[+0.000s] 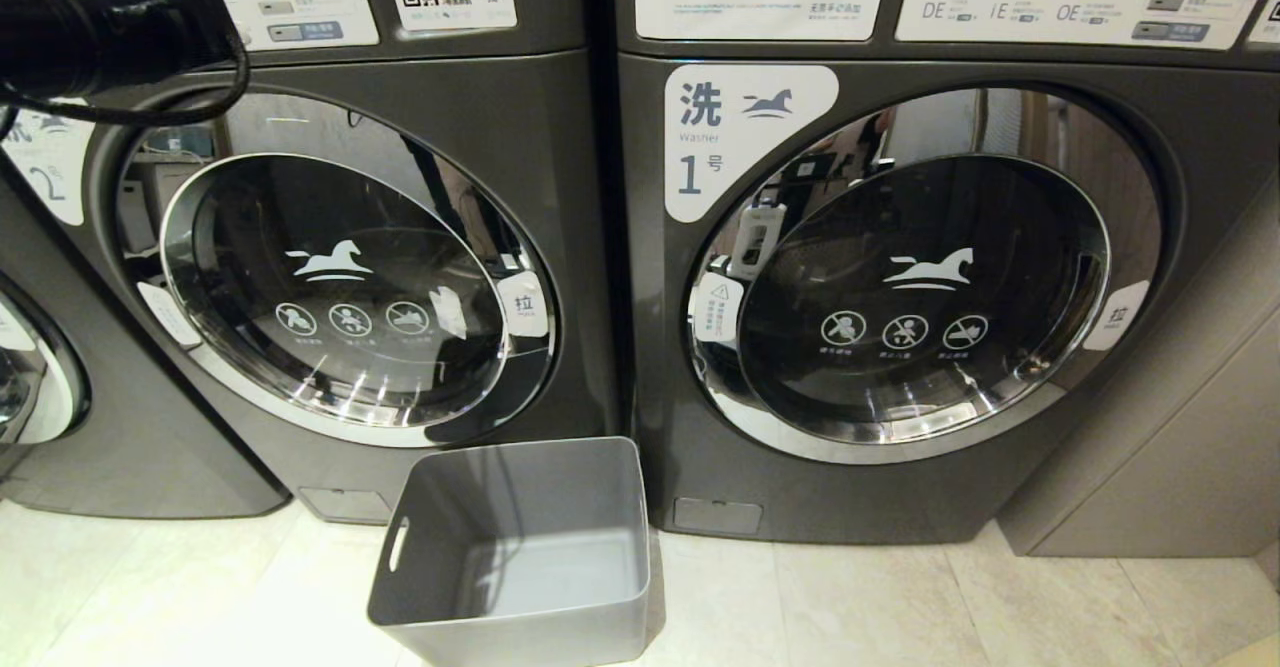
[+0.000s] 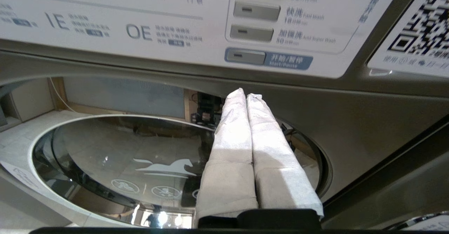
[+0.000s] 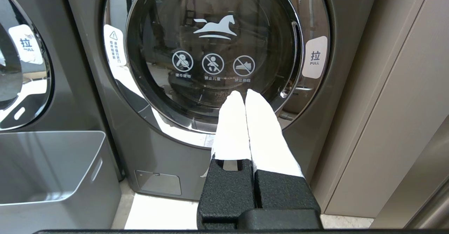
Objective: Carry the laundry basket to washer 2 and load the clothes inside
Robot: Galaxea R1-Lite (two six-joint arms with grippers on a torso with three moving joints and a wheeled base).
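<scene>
The grey laundry basket (image 1: 520, 637) stands on the floor in front of the gap between the two washers, and it holds nothing. Its side wall also shows in the right wrist view (image 3: 52, 164). The clothes are out of view. Washer 2 (image 1: 340, 287) is the left machine and its round door is closed. My left arm (image 1: 90, 32) is raised at that machine's control panel. My left gripper (image 2: 245, 93) is shut and empty, its tips just below the start/pause button (image 2: 245, 56). My right gripper (image 3: 242, 94) is shut and empty, low in front of washer 1 (image 3: 210, 48).
Washer 1 (image 1: 920, 287) stands to the right with its door closed. A third machine (image 1: 30, 377) shows at the far left edge. A beige cabinet panel (image 1: 1180, 427) closes off the right side. Pale floor tiles (image 1: 850, 607) lie around the basket.
</scene>
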